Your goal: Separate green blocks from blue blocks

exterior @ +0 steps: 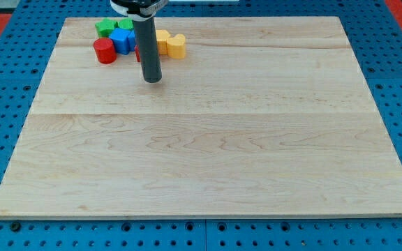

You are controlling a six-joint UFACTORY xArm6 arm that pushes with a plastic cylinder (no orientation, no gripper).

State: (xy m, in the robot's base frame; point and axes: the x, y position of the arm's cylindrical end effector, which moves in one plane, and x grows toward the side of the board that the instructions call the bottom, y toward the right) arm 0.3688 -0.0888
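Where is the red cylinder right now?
The red cylinder sits near the board's top-left in the camera view, touching the blue block to its right, below the green block.

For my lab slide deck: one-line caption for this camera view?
My tip rests just below a top-left cluster of green, blue, red and yellow blocks.

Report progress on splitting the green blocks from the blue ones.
Done: nothing visible yet. The green blocks sit right against the blue block in one tight cluster at the view's top left, with a red cylinder and yellow blocks. In hand: my tip rests just below the cluster, nearer the view's bottom, touching no block. Left: pushing green and blue apart.
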